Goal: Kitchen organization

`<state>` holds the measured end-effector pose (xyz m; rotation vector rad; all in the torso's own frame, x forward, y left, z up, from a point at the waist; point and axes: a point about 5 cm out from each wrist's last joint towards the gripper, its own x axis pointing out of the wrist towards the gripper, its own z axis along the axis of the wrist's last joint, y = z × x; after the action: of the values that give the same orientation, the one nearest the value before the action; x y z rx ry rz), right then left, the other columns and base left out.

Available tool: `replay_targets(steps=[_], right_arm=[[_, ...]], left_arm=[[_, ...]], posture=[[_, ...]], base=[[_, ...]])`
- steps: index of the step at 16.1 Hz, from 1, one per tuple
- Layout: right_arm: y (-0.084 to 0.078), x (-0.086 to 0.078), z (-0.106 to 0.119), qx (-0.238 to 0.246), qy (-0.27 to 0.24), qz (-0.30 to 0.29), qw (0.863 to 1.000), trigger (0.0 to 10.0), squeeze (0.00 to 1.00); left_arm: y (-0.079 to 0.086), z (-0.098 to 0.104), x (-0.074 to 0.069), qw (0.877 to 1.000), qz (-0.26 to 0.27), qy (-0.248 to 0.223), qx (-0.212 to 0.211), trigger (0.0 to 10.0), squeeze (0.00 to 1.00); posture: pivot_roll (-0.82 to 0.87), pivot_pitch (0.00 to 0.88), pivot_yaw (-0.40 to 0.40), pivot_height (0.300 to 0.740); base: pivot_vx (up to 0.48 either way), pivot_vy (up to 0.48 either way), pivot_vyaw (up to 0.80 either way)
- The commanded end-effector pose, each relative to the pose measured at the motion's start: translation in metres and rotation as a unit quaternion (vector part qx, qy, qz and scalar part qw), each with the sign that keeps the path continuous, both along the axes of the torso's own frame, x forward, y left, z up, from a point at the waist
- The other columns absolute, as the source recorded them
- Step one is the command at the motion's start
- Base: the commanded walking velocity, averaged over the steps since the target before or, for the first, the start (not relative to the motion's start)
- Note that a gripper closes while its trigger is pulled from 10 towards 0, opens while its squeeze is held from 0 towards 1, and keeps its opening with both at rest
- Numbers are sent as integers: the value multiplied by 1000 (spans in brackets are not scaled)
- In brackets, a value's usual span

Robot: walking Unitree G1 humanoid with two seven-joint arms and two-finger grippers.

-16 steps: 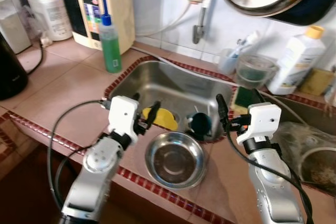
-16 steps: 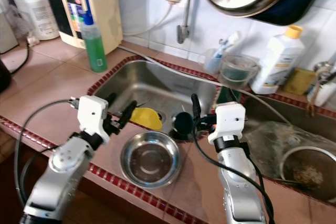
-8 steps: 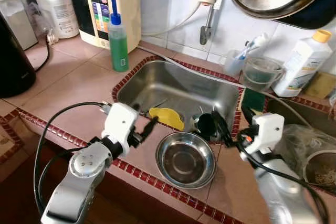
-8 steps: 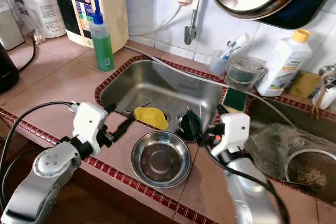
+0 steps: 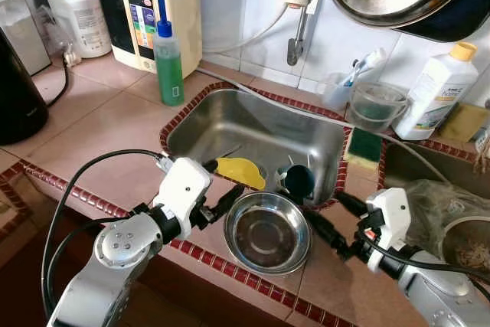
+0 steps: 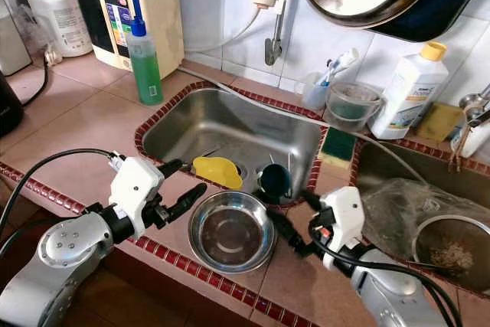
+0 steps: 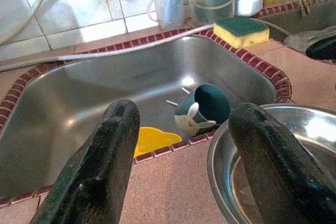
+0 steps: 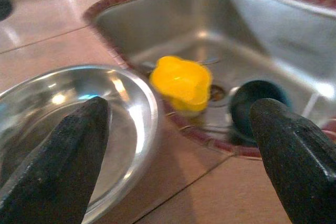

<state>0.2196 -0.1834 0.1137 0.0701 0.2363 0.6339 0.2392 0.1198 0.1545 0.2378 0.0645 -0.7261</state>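
So the steel bowl [image 5: 267, 233] sat on the tiled surface [image 5: 99, 128], right on the narrow strip between the sink's front rim and the surface's red-tiled front edge, with barely any bare tile on either side of it.

The left pincer [image 5: 220, 186] was just beside the bowl's left rim, fingers spread apart with nothing between them. The right pincer [image 5: 334, 220] came in low from the other side, also spread and empty, its lower finger [image 5: 322, 233] close to the bowl's right rim; couldn't tell if it was actually touching.

Inside the sink [image 5: 253, 124], a yellow dish [image 5: 241, 171] lay near the front wall by the drain, and a dark teal cup [image 5: 298, 181] lay tipped on its side next to it.

A green soap bottle [image 5: 169, 63] stood upright near the sink's back left corner, well apart from both arms. A green-topped sponge [image 5: 364, 148] sat on the sink's right rim. Open tile stretched out to the left of the sink, while the right side was crowded by a plastic bag [image 5: 436, 201] close behind the right arm.
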Motion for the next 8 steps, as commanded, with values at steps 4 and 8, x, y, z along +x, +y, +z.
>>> replay_targets(steps=[4, 8], right_arm=[[-6, 6, 9, -11, 2, 27, 1000, 10000, 0], [-1, 27, 15, -25, -2, 53, 998, 10000, 0]], left_arm=[[-4, 9, -5, 1000, -12, -3, -5, 10000, 0], [-12, 4, -16, 999, -44, 10, 6, 10000, 0]], posture=[[-22, 0, -85, 740], [3, 0, -110, 740]], base=[[0, 0, 0], [0, 0, 0]])
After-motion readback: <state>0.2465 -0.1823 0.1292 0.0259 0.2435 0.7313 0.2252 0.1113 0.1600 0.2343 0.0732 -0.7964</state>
